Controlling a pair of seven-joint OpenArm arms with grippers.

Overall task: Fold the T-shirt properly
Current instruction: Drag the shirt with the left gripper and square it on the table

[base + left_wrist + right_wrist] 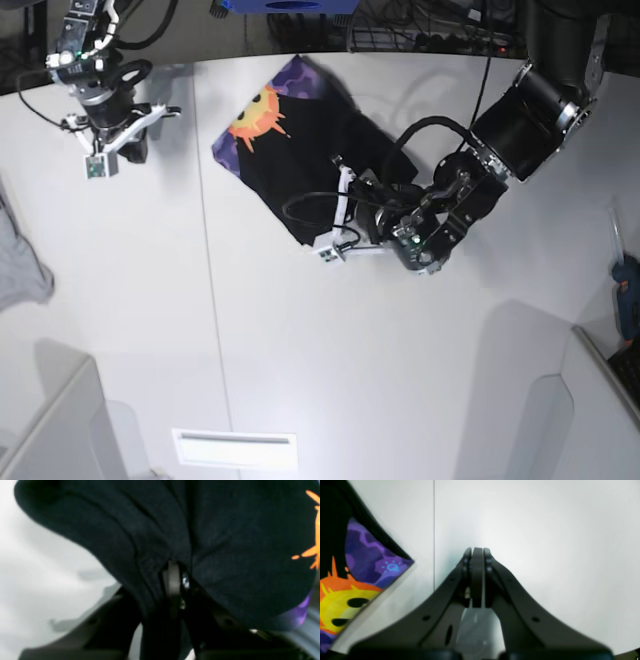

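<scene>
Closed right pincer [477, 552] hangs over white table [545, 542], T-shirt [357, 580] well left.

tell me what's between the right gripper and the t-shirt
Only bare white table, seen in the base view: the right gripper, its jaws shut on nothing, hangs apart from the T-shirt.

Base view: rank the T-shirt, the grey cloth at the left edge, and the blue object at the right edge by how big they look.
1. T-shirt, clearly largest.
2. Grey cloth, cut off by the frame edge, so its full size is unknown.
3. Blue object, smallest, also partly cropped.
</scene>
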